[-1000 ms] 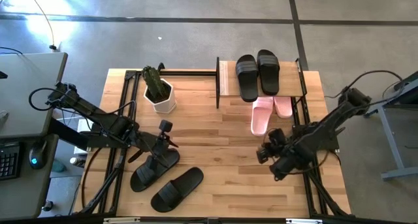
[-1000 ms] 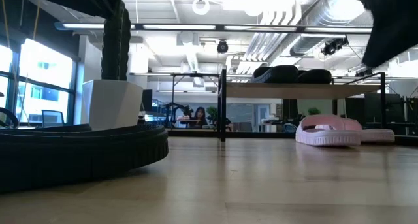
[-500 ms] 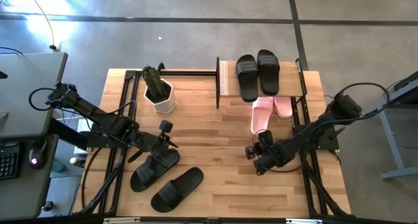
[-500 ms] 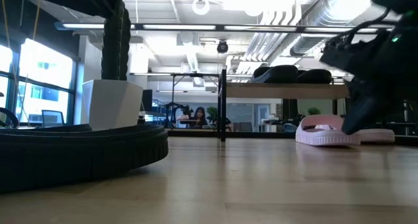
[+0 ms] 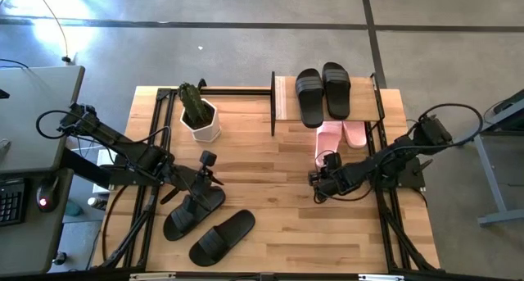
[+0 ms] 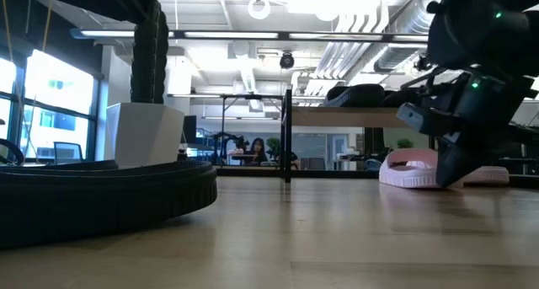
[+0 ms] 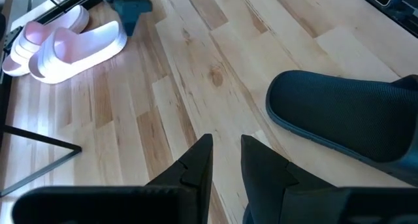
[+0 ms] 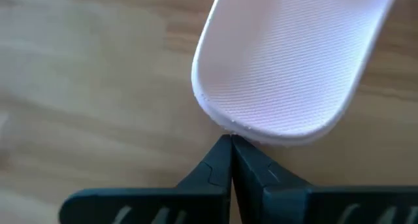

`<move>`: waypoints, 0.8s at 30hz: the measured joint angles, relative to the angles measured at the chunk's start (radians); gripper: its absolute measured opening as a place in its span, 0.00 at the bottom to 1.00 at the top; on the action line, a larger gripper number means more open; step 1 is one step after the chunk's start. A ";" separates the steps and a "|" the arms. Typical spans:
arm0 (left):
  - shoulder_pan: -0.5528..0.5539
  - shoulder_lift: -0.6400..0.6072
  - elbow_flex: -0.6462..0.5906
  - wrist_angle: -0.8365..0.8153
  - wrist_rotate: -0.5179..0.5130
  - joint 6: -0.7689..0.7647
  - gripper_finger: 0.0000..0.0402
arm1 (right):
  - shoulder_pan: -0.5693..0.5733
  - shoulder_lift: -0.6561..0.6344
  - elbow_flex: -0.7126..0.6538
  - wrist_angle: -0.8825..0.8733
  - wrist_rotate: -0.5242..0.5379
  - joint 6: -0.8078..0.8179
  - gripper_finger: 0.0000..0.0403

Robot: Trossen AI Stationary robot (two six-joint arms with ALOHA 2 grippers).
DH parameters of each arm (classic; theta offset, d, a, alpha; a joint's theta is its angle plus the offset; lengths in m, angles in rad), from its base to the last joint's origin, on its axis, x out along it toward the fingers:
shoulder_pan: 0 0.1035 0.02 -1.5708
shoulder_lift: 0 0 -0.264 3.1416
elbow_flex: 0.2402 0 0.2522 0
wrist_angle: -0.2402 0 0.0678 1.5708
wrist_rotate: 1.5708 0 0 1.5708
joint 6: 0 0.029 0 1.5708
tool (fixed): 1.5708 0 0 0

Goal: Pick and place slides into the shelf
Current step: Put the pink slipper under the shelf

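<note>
Two black slides (image 5: 323, 94) already on the shelf (image 5: 286, 109), side by side on its wooden top board. Two pink slides on the table at the shelf's open front edge, toes tucked under the board; the nearer one, the left pink slide (image 5: 327, 146), with its heel sticking out toward the table's near side, long axis running straight away from the shelf.

Right gripper (image 5: 319, 179) low over the table just off that heel, fingers pressed together to a point, holding nothing. In the right wrist view, fingertips right at the heel's rounded rim (image 8: 261, 126), possibly touching, though hard to tell for sure. Slide straight ahead of the gripper, its length in line with the reach: probably set for a nudge inward under the board.

Left gripper (image 5: 206, 176) well away from the shelf, hovering over one of two black slides (image 5: 194, 215) at the table's near left, fingers slightly parted, empty. Right arm clearly nearer the pink pair.
</note>
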 joint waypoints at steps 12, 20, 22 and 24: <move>0.000 0.000 0.000 -0.002 0.000 0.006 0.17 | -0.118 0.000 -0.001 -0.068 0.031 -0.005 0.00; 0.000 0.000 0.000 -0.004 -0.001 0.006 0.17 | -0.190 0.000 -0.001 -0.121 0.047 -0.007 0.00; 0.000 0.000 0.000 -0.004 -0.001 0.006 0.17 | -0.209 0.000 -0.001 -0.127 0.052 -0.007 0.00; 0.000 0.000 0.000 -0.004 -0.001 0.006 0.17 | -0.227 0.000 -0.001 -0.127 0.059 -0.007 0.00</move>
